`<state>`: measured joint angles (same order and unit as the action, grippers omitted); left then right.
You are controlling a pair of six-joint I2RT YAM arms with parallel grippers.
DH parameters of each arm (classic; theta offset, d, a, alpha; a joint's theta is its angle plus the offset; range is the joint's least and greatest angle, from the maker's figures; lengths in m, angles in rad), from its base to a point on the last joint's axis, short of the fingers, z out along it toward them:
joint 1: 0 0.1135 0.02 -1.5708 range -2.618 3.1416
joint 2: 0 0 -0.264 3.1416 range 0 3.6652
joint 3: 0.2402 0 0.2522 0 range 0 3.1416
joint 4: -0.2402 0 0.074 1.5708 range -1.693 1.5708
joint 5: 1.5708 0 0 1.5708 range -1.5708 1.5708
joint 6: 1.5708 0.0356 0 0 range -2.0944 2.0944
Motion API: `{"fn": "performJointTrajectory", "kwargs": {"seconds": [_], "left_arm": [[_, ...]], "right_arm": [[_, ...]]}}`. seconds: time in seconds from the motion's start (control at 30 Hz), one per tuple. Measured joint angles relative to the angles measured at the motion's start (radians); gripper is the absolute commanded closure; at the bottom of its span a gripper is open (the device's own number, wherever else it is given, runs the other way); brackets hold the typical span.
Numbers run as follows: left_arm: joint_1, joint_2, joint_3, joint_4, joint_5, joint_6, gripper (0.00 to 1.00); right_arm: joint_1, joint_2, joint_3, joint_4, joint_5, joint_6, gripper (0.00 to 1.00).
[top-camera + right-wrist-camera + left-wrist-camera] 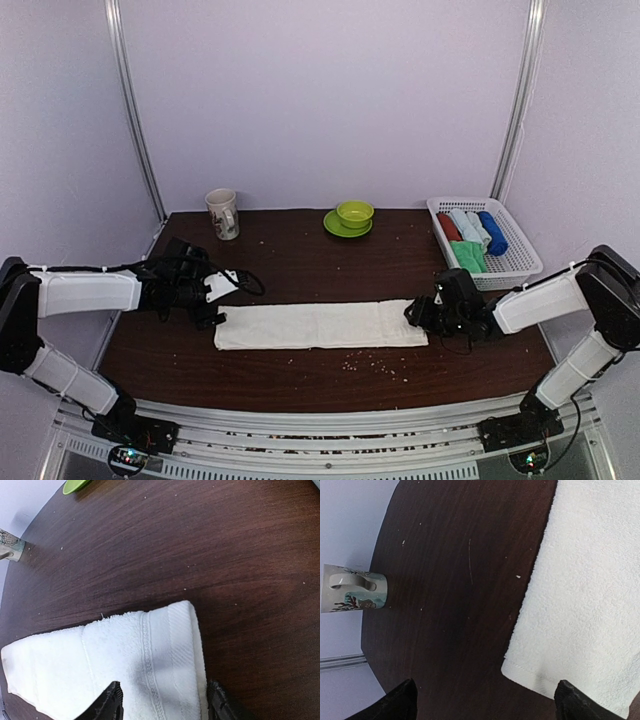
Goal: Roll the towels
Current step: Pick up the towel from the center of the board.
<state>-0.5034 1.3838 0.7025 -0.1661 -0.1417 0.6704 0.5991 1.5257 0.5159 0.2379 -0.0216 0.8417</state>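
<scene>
A cream-white towel [320, 325] lies flat as a long folded strip across the middle of the dark table. My left gripper [216, 308] hovers at its left end, jaws wide open. In the left wrist view the towel's corner [520, 666] sits between the gripper's [487, 702] tips, nearer the right fingertip [570, 700]. My right gripper [414, 314] is at the towel's right end, open. In the right wrist view that gripper [162, 704] straddles the hemmed end [160, 650], holding nothing. A bright green towel [468, 256] lies crumpled in the basket.
A white basket [520, 262] at the back right holds red [449, 227], pale blue [465, 225] and dark blue [492, 232] rolls. A mug [223, 213] and a green bowl on a saucer [352, 216] stand at the back. Crumbs [370, 365] dot the front.
</scene>
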Motion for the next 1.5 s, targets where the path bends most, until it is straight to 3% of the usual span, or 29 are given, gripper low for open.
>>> {"fn": "performJointTrajectory", "kwargs": {"seconds": [0.43, 0.7, 0.83, 1.07, 1.3, 1.5], "left_arm": [[0.007, -0.088, -0.009, 0.008, 0.015, -0.006, 0.02], [0.007, -0.119, -0.01, 0.016, 0.013, -0.007, 0.02], [0.007, -0.129, -0.011, 0.018, 0.011, -0.007, 0.02], [0.007, -0.135, -0.014, 0.037, 0.004, -0.007, 0.02], [0.007, -0.151, -0.024, 0.038, -0.001, -0.007, 0.02], [0.007, -0.151, -0.024, 0.038, -0.001, -0.007, 0.02]], "right_arm": [[0.001, 0.005, -0.03, 0.05, -0.013, 0.027, 0.6], [0.002, -0.005, -0.06, 0.075, -0.035, 0.055, 0.81], [0.002, 0.008, -0.062, 0.085, -0.051, 0.063, 1.0], [-0.006, 0.008, -0.061, 0.079, -0.051, 0.063, 1.0], [-0.105, -0.174, -0.014, -0.195, -0.021, -0.028, 1.0], [-0.157, -0.256, 0.088, -0.332, -0.01, -0.114, 1.0]]}}
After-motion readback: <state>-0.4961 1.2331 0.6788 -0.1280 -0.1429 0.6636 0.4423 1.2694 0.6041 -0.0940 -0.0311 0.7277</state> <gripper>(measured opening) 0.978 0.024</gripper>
